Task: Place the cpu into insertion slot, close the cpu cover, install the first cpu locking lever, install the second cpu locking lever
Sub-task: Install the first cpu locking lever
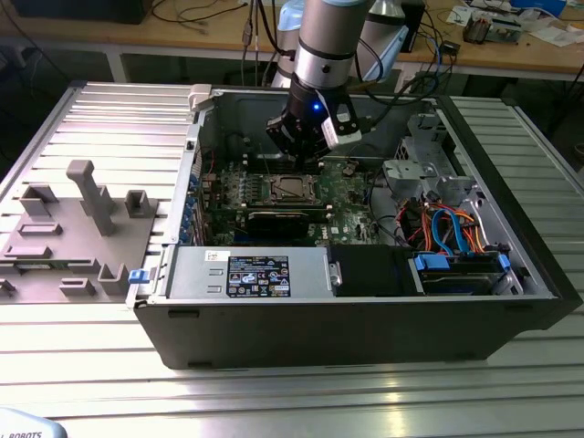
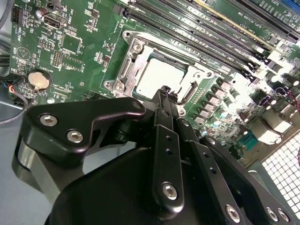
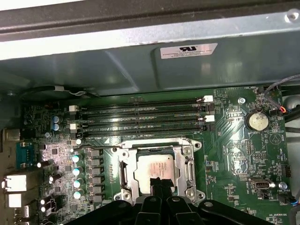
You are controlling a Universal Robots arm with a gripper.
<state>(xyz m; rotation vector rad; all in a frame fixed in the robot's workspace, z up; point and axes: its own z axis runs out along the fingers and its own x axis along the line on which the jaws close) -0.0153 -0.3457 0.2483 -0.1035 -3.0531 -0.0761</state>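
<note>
Cpu (image 3: 157, 169) sits in motherboard (image 3: 234, 154) socket, closed empty gripper (image 2: 164, 93) above, inside case (image 1: 365, 319).

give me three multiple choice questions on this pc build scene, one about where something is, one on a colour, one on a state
1. Where is the cpu?
A. on the grey fixture tray outside the case
B. seated in the insertion slot on the motherboard
C. held up above the case wall

2. What colour is the motherboard around the socket?
A. green
B. red
C. white

3. How does the cpu cover stand?
A. lying on the bench
B. raised upright
C. down flat around the cpu

Answers:
1. B, since both wrist views show the silver chip lying in the socket.
2. A, the board is green in every view.
3. C, the metal frame lies flat with the chip's top showing through its window, and the gripper hovers just above it.
</note>
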